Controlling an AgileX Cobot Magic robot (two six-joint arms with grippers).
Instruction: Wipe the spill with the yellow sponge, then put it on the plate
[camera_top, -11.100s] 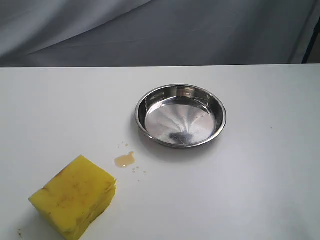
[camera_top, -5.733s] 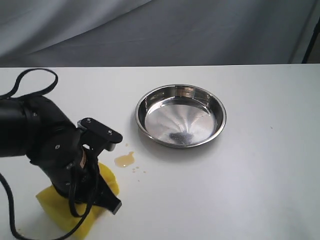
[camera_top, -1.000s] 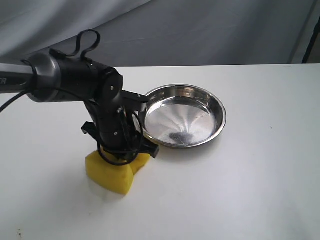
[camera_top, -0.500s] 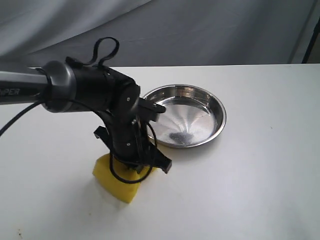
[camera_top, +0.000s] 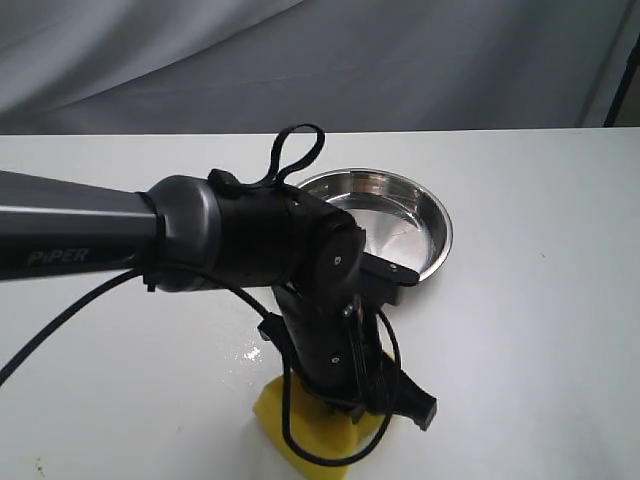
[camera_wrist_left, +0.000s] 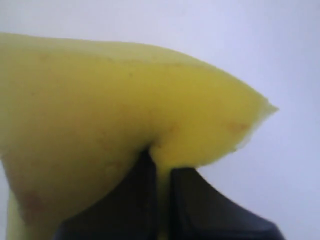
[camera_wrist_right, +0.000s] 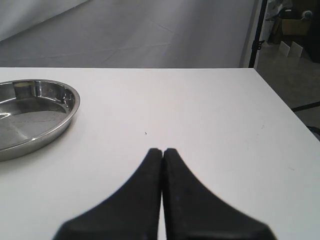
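The yellow sponge sits low at the table's front edge, mostly hidden under my left arm. In the left wrist view the sponge fills much of the picture, pinched and creased where my left gripper is shut on it. No amber spill shows; only a faint wet sheen marks the table beside the arm. The shiny steel plate stands behind the arm, its left part covered. My right gripper is shut on nothing, well above the table to the right of the plate.
A grey cloth backdrop hangs behind the white table. The left arm's black cable trails toward the front left. A dark stand and floor clutter lie beyond the table's far right corner.
The left arm has swung right and toward the front edge, dragging the sponge over where the amber puddle lay. The puddle seen earlier no longer shows.
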